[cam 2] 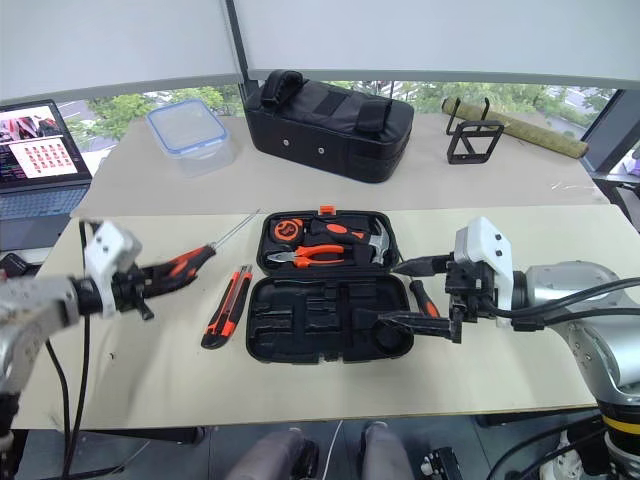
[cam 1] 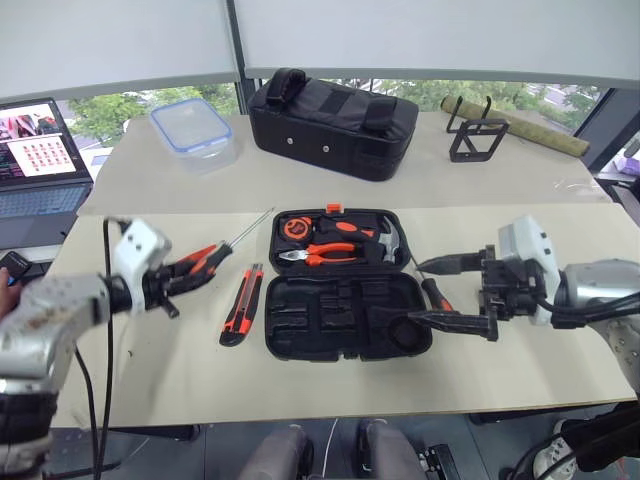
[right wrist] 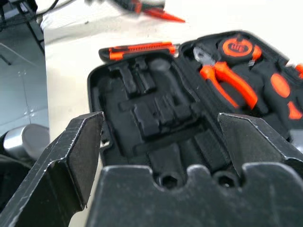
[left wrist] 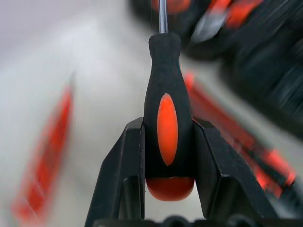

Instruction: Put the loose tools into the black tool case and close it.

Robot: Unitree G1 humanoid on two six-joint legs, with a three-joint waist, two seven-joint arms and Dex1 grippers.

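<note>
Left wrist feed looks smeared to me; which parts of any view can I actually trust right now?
Left wrist view: black-and-orange-handled screwdriver sharp in the left tool, background smeared. Right wrist view: open black hard-plastic tool case clear. Left eye view: left tool blurred.

Left arm reaching in from 8 o'clock, wrist tipped slightly down, left claw aimed toward 2 o'clock, its 2 black fingers clamped on a black-and-orange screwdriver handle. Right arm entering from 3 o'clock, right claw pointing toward 9 o'clock, 2 fingers spread wide, gripping nothing.
</note>
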